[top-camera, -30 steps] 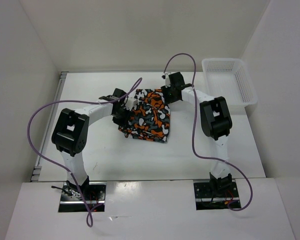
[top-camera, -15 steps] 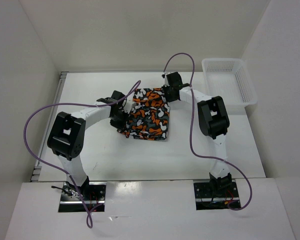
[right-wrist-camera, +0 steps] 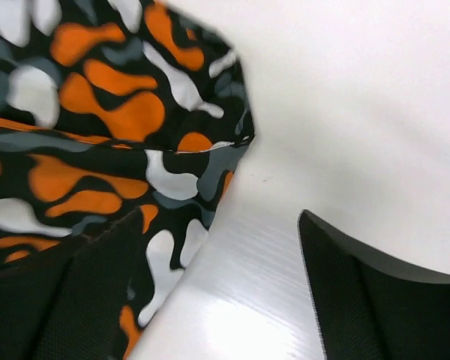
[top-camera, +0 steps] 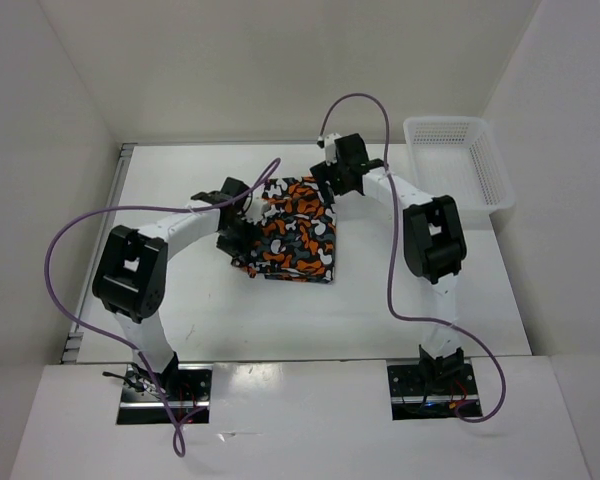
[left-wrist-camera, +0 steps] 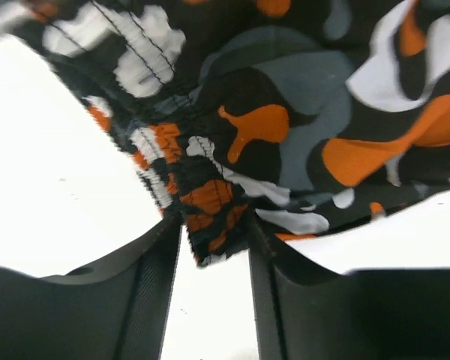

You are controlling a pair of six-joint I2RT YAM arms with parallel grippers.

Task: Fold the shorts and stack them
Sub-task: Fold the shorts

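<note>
White walls (top-camera: 280, 70) close the cell on three sides. The table (top-camera: 180, 320) is white and smooth; in the right wrist view it shines a little under the light.

The left arm (top-camera: 130, 275) reaches in from 7 o'clock and the right arm (top-camera: 435, 240) from 5 o'clock. Each one is bolted on a metal plate (top-camera: 165, 382) at the near edge. A purple cable (top-camera: 65, 250) loops wide from each arm, and the loop of the right one rises over the far part of the table.

The shorts (top-camera: 295, 230) lie folded in a rough square near the middle of the table, a little toward 12 o'clock. Their print is orange, black, white and grey blotches.

A white mesh basket (top-camera: 450, 165) stands at 2 o'clock from the shorts, well apart from them, against the right wall.

The left gripper (top-camera: 238, 238) is at the 9 o'clock edge of the shorts. Its jaws stand partly apart, and the gathered, stitched edge of the fabric lies between the fingertips (left-wrist-camera: 172, 232).

The right gripper (top-camera: 328, 182) is at the 1 o'clock corner. Its jaws are spread wide and hold nothing: one finger is over the fabric and the other over bare table.
</note>
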